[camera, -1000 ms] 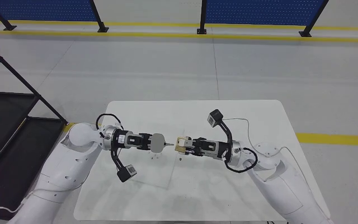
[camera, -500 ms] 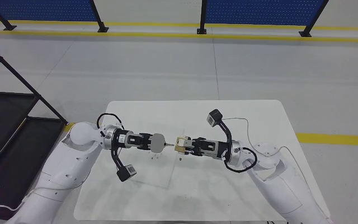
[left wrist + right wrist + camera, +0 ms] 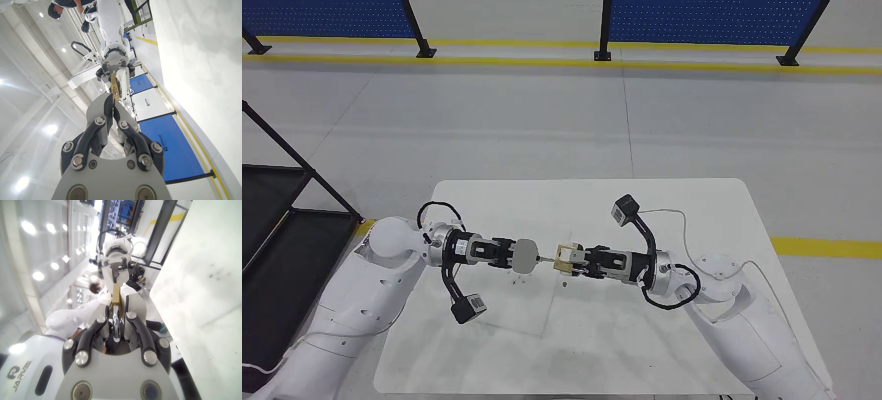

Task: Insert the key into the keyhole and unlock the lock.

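Bench: the white bench (image 3: 692,210) lies under both arms; lock and key are held above its middle part.
Right arm: the right gripper (image 3: 568,259) comes in from the right, jaws closed on the lock.
Left arm: the left gripper (image 3: 526,256) comes in from the left, jaws narrow, pinching the key.
Lock: the brass lock (image 3: 562,258) lies with its long axis left to right.
Key: the key (image 3: 541,259) points right, in line with the lock and just beside it; whether they touch I cannot tell.
Keyhole: the left wrist view shows the keyhole (image 3: 115,93) open, just beyond the jaws, so I judge the key is not yet seated.
Shackle: the right wrist view shows the shackle (image 3: 115,325), toward the right wrist.
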{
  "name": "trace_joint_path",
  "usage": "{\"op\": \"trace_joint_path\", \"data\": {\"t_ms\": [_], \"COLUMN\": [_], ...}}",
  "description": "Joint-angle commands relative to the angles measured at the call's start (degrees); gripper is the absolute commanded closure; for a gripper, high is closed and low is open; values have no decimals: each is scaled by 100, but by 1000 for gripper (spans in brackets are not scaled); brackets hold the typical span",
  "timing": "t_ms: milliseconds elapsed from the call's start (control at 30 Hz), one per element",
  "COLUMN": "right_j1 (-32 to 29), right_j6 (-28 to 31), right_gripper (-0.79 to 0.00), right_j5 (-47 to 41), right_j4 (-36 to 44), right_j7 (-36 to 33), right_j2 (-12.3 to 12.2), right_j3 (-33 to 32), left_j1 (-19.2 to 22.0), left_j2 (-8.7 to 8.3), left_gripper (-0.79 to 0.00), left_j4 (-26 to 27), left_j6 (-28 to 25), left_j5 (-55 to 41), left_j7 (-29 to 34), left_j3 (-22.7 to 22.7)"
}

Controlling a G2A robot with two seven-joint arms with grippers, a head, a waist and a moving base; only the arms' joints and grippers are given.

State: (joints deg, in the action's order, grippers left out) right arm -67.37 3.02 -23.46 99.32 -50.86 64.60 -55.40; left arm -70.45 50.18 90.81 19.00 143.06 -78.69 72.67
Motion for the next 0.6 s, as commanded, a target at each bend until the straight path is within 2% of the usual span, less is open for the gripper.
{"op": "trace_joint_path", "data": {"t_ms": [0,567], "right_j1": [-2,-52], "right_j6": [3,-7], "right_gripper": [0,0], "right_j5": [0,97], "right_j4": [6,50], "right_j7": [-4,16], "right_j2": [2,14], "right_j3": [-2,-19], "left_j1": [3,42], "left_j2": [-1,-10], "left_gripper": [0,0], "left_j4": [-5,-39], "left_j6": [2,7], "left_j5": [0,11], "left_j7": [14,32], "left_j3": [-7,-79]}}
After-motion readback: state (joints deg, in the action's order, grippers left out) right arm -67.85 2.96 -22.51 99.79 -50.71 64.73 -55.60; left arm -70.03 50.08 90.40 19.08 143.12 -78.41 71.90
